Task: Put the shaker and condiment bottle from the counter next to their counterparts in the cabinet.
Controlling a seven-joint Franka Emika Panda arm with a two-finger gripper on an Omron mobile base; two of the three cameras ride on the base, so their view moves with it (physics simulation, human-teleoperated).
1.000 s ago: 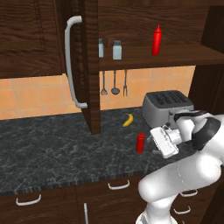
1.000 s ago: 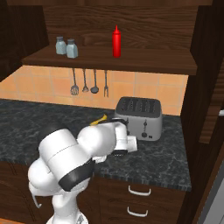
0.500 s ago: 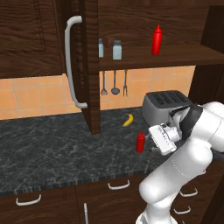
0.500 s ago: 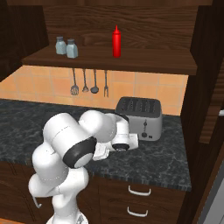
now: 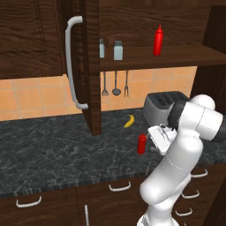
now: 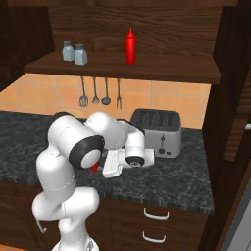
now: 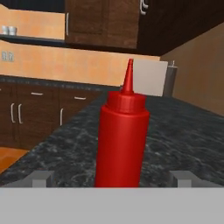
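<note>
Two fingertips (image 7: 41, 178) of the hand (image 7: 112, 179) stood wide apart, flanking the upright condiment bottle (image 7: 121, 140) on the bench (image 5: 57, 150).

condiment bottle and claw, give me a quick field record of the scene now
condiment bottle: upright on the counter, centred between the claw's tips in the hand view
claw: open, level with the bottle, not gripping it yet
cabinet: door open
shelf: two shakers side by side, taller red bottle apart to their right
also on counter: toaster, banana
</note>
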